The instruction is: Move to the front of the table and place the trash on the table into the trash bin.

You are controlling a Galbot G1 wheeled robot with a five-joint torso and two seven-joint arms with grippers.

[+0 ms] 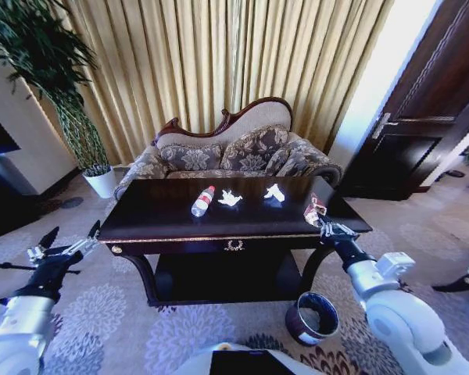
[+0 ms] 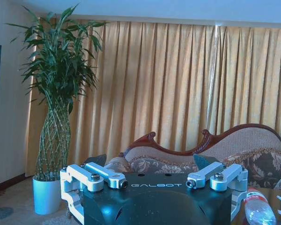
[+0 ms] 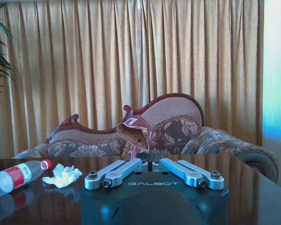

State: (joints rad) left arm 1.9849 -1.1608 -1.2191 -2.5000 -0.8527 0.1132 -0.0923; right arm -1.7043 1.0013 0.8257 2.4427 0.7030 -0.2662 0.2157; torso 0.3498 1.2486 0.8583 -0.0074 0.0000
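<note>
The dark glossy table (image 1: 162, 216) stands in front of me. On its top lie a clear bottle (image 1: 202, 201) with a red cap and two white paper wads (image 1: 230, 198) (image 1: 274, 192). My right gripper (image 1: 316, 212) is over the table's right end, shut on a crumpled red-brown and white wrapper (image 3: 136, 131). The right wrist view has the bottle (image 3: 16, 176) and one wad (image 3: 62, 174) off to the side of it. My left gripper (image 1: 72, 233) hangs open beside the table's left end, holding nothing; its wrist view catches the bottle (image 2: 258, 209). The round dark trash bin (image 1: 313, 318) sits on the carpet by the table's front right leg.
A patterned sofa (image 1: 234, 152) stands behind the table before gold curtains. A tall plant in a white pot (image 1: 103, 183) is at the back left. A dark door (image 1: 410, 148) is on the right. Patterned carpet surrounds the table.
</note>
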